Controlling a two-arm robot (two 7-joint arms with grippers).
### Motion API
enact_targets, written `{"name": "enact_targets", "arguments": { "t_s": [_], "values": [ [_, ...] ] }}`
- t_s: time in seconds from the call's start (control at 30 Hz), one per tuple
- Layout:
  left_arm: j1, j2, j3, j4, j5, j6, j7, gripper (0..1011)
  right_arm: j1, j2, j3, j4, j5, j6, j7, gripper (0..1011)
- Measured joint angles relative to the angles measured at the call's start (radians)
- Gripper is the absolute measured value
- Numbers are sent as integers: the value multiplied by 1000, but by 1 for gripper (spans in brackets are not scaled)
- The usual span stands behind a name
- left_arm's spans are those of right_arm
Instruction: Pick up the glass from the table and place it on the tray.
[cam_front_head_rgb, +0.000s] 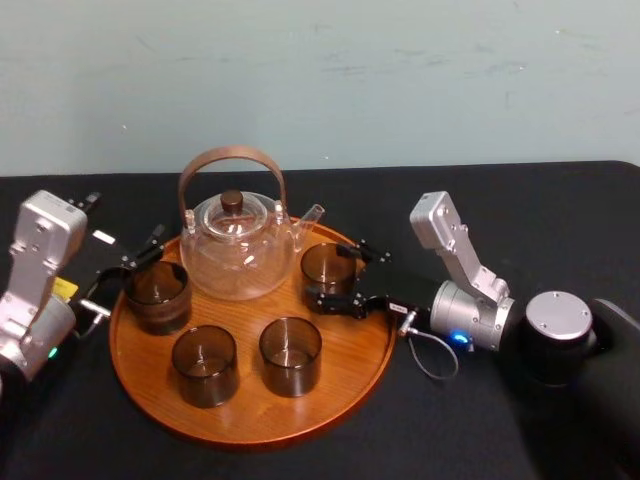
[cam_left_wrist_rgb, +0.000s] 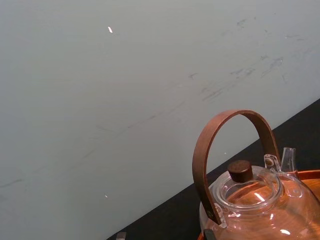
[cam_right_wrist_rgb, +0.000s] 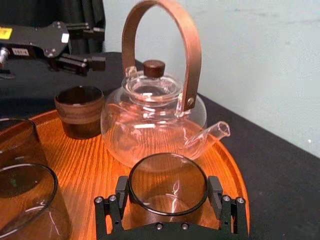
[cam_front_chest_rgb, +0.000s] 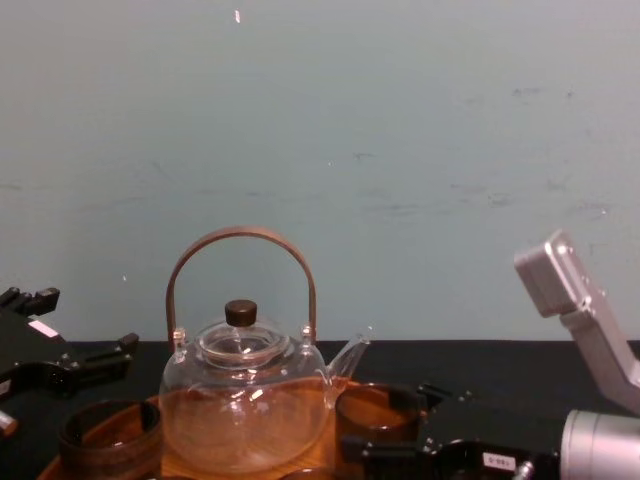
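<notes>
The tray is orange-brown with wood grain; each glass smoky brown; teapot clear, handle brown; tabletop black.

Cut off at frame edge: teapot base, most of tray.

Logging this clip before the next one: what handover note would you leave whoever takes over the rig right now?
Right gripper: open around the glass, which appears to rest on the tray, just right of the glass teapot.
Left gripper: open, idle at the tray's left rim.
Done: glass is on the tray.
Left: back the right gripper away.
</notes>
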Motion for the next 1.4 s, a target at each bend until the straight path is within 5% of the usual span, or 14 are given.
{"name": "enact_targets", "arguments": {
  "t_s": [0.73,1.17,1.4],
  "values": [
    [0,0,0,0,0,0,0,1001,-209,175,86,-433,71,60,-92,1002],
    [0,0,0,0,0,0,0,1001,-328,238,169,-539,100,59,-179,1003],
    [0,0,0,0,0,0,0,1001,-358,239,212,-547,71,51,-251,1002]
  ]
}}
